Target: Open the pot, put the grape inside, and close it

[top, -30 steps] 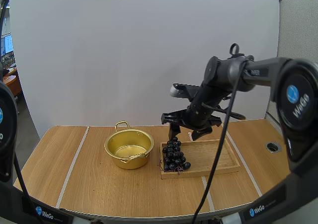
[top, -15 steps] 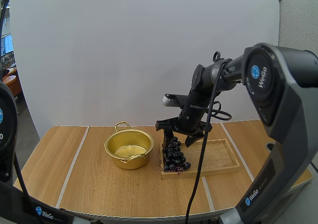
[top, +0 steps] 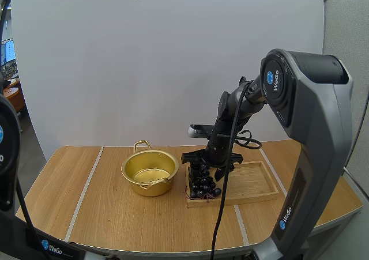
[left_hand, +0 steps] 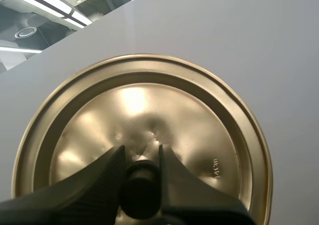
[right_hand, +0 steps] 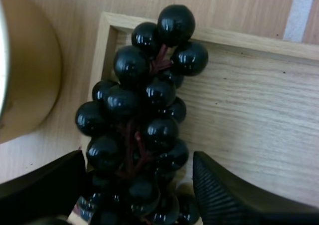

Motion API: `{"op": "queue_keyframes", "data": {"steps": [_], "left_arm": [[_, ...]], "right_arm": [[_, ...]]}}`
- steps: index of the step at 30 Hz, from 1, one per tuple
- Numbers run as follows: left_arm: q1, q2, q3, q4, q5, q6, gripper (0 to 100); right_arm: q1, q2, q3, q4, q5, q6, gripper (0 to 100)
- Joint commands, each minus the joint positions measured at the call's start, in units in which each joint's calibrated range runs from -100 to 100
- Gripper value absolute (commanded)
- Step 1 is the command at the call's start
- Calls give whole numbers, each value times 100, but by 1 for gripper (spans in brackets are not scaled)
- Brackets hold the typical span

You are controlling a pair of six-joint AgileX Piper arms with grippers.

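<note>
Grapes (right_hand: 144, 120) glossy, round; pot (top: 150, 187) seemingly brass.

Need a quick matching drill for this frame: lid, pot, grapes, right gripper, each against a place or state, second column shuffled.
1. lid
2. pot
3. grapes
4. right gripper

A. open, one finger on each side of the grapes
B. on the table, uncovered
C. pinched by its knob in the left gripper
D. lying at the end of the tray nearest the pot

Pairs: 1-C, 2-B, 3-D, 4-A
</note>
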Motion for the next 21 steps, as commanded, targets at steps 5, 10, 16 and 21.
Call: {"op": "queue_keyframes", "data": {"steps": [5,10,16,21], "left_arm": [[-15,-49,-45,57,-134,-27,0],[-15,-49,-45,57,-134,-27,0],[-15,-49,-45,57,-134,-27,0],[-15,-49,-45,57,-134,-27,0]], "right_arm": [[1,241,-35,-71,-253,-71,100],[1,241,-35,-71,-253,-71,100],[1,241,-35,-145,-283,-26,100],[1,241,-35,-188,-303,41,76]]}}
